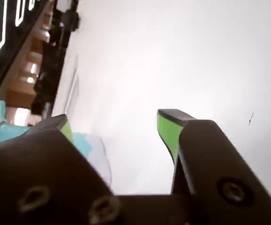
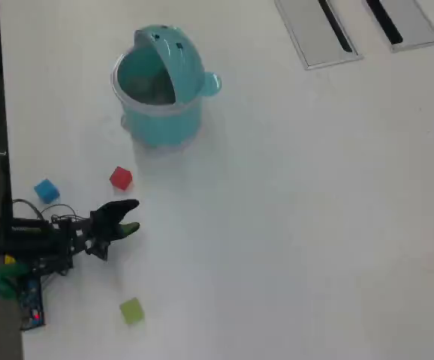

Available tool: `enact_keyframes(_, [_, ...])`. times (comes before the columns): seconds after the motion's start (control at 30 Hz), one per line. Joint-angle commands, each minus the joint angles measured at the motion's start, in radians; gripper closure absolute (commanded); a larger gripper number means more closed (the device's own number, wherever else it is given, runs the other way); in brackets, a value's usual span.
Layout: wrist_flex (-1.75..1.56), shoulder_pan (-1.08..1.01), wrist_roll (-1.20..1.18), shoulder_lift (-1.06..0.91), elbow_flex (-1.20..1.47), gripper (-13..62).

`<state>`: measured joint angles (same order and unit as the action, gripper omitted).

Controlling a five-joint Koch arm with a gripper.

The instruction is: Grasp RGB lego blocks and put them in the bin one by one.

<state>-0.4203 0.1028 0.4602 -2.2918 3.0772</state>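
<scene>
In the overhead view the teal bin stands at the upper left with its domed lid flipped up. The red block lies below it, the blue block further left, the yellow-green block near the bottom. My gripper sits between the red and yellow-green blocks, apart from all of them. In the wrist view my gripper is open with green-padded fingers wide apart and nothing between them; part of the bin shows at the left.
Two grey recessed panels lie in the white table at the top right of the overhead view. The table's left edge runs beside the arm's base and cables.
</scene>
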Motion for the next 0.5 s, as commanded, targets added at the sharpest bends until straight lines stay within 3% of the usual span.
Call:
enact_keyframes(0.0, [-0.064, 0.011, 0.075, -0.066, -0.055, 15.6])
enact_keyframes(0.3, [-0.089, 0.156, 0.647, -0.067, -0.17, 15.1])
enact_keyframes(0.47, [-0.077, 0.258, 0.718, -0.067, -0.281, 15.2])
